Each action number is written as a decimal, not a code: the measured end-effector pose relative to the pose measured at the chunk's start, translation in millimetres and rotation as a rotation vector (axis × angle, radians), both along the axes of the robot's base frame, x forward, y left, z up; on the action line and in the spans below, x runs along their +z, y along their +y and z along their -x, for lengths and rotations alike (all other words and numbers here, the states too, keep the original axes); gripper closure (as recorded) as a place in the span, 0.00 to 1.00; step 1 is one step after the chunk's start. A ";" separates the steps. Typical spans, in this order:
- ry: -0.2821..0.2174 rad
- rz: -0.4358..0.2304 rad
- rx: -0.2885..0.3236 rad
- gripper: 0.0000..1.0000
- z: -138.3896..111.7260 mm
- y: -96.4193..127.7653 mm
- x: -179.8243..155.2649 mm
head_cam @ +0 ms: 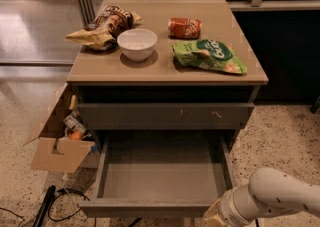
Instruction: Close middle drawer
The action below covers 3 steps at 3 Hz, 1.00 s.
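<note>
Camera view:
- Middle drawer (161, 172) was pulled well out of the desk (165, 72), its grey-brown tray bare. Its front edge ran along the bottom of the frame.
- The drawer front above (165, 116) sat almost flush and had small pale scratches right of centre.
- Tool (214, 217) was low at bottom right, right at the open drawer's front right corner. I couldn't tell whether it touched the front.
- Tool state: can't tell, since only its pale tip showed and the frame edge cut it off.
- White arm (282, 196) came in from the right edge, angled down-left toward that corner.
- On the desk top, a white bowl (137, 44) stood left of centre, with a brown snack bag (105, 25) just beside it at back left.
- A red can (184, 27) lay on its side at back centre, and a green bag (210, 56) lay flat at right, near the can.
- On the floor left of the desk, an open cardboard box (56, 147) with clutter inside stood against the side.
- Black cable (64, 202) lay in front of the box.
</note>
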<state>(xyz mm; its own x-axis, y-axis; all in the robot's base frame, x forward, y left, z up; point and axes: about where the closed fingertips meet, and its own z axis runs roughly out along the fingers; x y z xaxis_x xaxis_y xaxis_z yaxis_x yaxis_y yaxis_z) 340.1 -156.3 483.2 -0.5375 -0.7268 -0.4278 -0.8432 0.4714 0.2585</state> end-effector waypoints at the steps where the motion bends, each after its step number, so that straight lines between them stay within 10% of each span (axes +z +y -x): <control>1: 0.026 -0.014 -0.007 1.00 10.8 6.5 -27.7; 3: 0.023 -0.015 0.000 0.81 6.1 18.9 -50.2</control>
